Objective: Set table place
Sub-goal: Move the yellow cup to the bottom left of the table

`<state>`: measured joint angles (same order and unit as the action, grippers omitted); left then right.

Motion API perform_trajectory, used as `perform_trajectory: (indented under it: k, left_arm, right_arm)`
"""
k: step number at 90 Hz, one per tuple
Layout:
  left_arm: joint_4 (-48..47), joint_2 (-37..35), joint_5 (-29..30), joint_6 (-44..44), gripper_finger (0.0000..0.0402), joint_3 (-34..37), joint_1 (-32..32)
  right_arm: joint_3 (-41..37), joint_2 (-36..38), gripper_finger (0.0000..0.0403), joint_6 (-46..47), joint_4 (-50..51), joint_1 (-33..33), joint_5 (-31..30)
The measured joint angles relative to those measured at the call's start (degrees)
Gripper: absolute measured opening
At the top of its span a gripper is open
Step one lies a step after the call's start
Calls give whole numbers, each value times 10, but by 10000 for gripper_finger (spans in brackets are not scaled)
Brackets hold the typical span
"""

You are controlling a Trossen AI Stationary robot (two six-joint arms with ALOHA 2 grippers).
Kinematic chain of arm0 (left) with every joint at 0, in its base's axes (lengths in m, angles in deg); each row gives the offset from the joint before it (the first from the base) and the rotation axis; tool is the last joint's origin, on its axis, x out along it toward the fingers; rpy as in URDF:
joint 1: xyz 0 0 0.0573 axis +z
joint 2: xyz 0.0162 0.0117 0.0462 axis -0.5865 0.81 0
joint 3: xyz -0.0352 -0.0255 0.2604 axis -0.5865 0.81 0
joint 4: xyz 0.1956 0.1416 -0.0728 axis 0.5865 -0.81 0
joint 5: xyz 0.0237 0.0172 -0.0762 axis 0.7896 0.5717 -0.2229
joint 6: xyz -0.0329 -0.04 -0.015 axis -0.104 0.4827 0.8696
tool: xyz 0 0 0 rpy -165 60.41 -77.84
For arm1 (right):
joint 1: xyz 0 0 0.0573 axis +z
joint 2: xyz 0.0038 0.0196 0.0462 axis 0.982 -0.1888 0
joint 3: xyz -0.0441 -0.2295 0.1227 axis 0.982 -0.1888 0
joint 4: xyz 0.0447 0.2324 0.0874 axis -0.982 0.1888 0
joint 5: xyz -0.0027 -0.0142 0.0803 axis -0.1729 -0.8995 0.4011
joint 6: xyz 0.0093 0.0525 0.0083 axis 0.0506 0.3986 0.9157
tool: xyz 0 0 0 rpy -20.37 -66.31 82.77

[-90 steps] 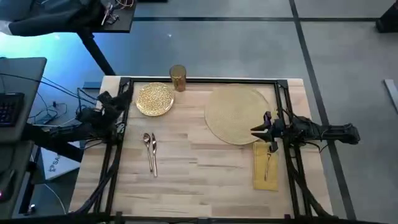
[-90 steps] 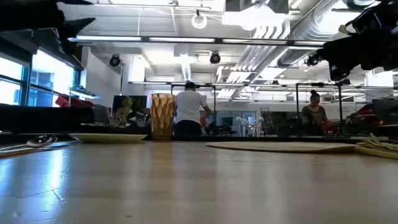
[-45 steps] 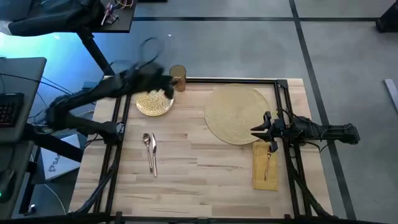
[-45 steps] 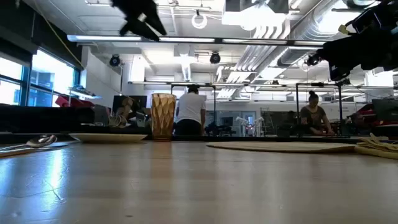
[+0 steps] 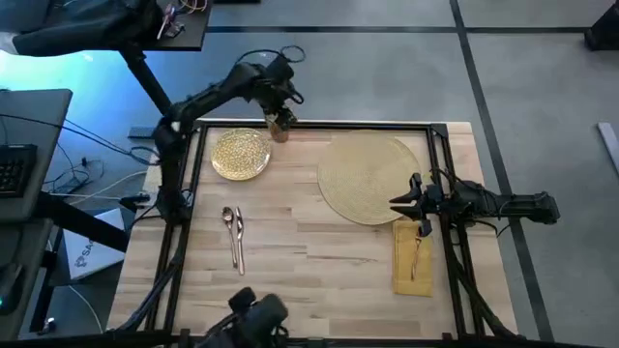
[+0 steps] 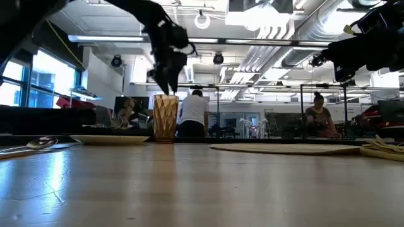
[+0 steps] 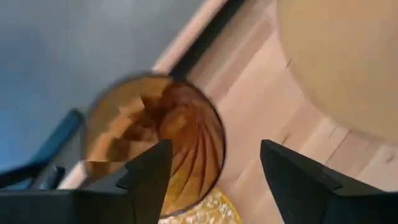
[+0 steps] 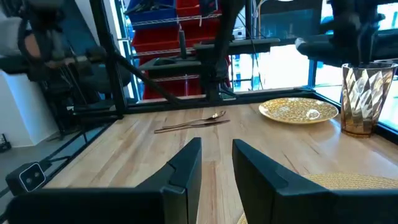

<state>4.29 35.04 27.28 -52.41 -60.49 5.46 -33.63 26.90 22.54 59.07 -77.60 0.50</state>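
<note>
Left hand [image 5: 280, 108], fingers spread, hovers above the amber tumbler [image 5: 278, 122] at the surface's [image 5: 309, 251] far edge, beside the gold plate [image 5: 241, 154]; a misjudged descent could tip it off. Right hand [image 5: 404, 201] waits, fingers parted, near the mat [image 5: 372, 174].

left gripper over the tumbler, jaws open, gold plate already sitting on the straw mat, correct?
Not quite: the gold plate lies on bare table, apart from the straw mat, as the high view shows. The left gripper is over the tumbler, jaws open.
</note>
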Motion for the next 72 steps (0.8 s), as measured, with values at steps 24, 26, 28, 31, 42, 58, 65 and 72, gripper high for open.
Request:
perform_trajectory:
  k: [24, 26, 28, 31, 42, 58, 65, 72]
  left_arm:
    - [-10, 42, 81, -18, 168, 0, -11]
    - [-10, 42, 83, -19, 155, 0, -12]
    - [-10, 42, 85, -20, 141, 0, -13]
    - [-11, 42, 86, -21, 118, 0, -14]
    - [-34, 37, 88, -36, 21, 0, -23]
    - [-86, -11, 80, -20, 2, 0, -66]
    - [-120, -41, 56, 8, 2, 0, -105]
    - [-148, -74, 38, 49, 1, 0, -152]
  right_arm:
    - [0, 0, 74, 0, 0, 0, 0]
    - [0, 0, 74, 0, 0, 0, 0]
    - [0, 0, 74, 0, 0, 0, 0]
    - [0, 0, 74, 0, 0, 0, 0]
    - [0, 0, 74, 0, 0, 0, 0]
    - [0, 0, 74, 0, 0, 0, 0]
    - [0, 0, 74, 0, 0, 0, 0]
    - [0, 0, 74, 0, 0, 0, 0]
